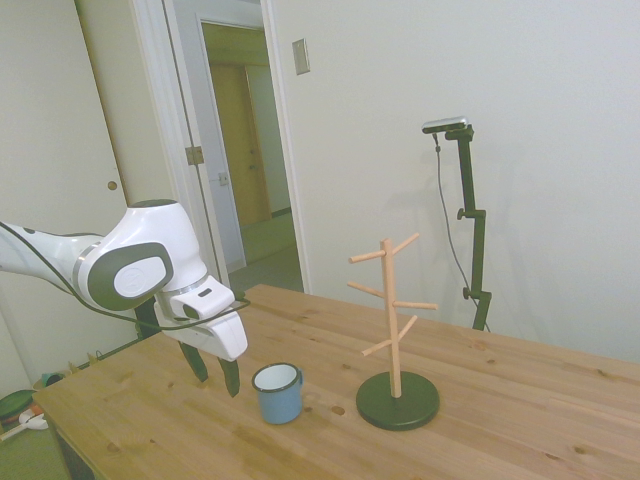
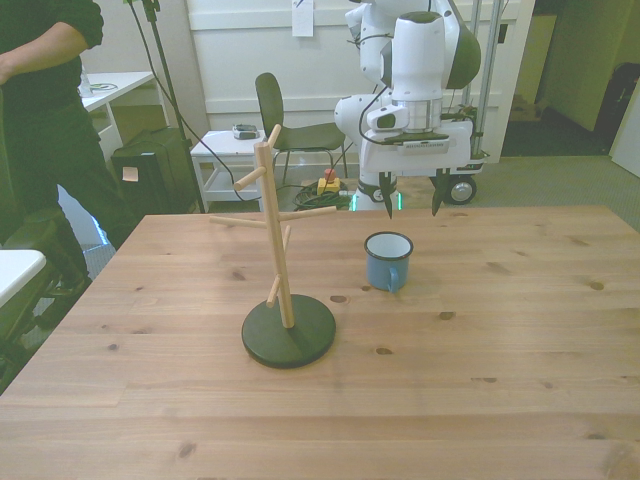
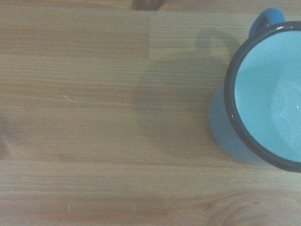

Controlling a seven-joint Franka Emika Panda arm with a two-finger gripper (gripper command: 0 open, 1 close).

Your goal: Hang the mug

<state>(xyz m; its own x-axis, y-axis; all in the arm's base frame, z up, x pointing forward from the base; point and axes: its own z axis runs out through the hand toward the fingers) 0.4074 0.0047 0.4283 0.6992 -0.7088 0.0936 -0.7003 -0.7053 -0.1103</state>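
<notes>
Approach stage: mug not yet grasped, nothing hung.

The mug (image 1: 278, 392) stands upright on the wooden table (image 2: 520, 330), just beside the peg stand (image 2: 280, 270) on the front view's right, its loop handle (image 3: 266, 20) visible at the rim in the wrist view. The gripper (image 2: 412, 206) hangs low beside the mug, between it and the robot, jaws apart and empty. In my judgement the next move calls for shifting over the rim, descending, closing on the wall, then carrying the handle onto a peg.

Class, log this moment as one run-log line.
gripper: open, above table | mug: upright, untouched | stand: pegs bare
</notes>
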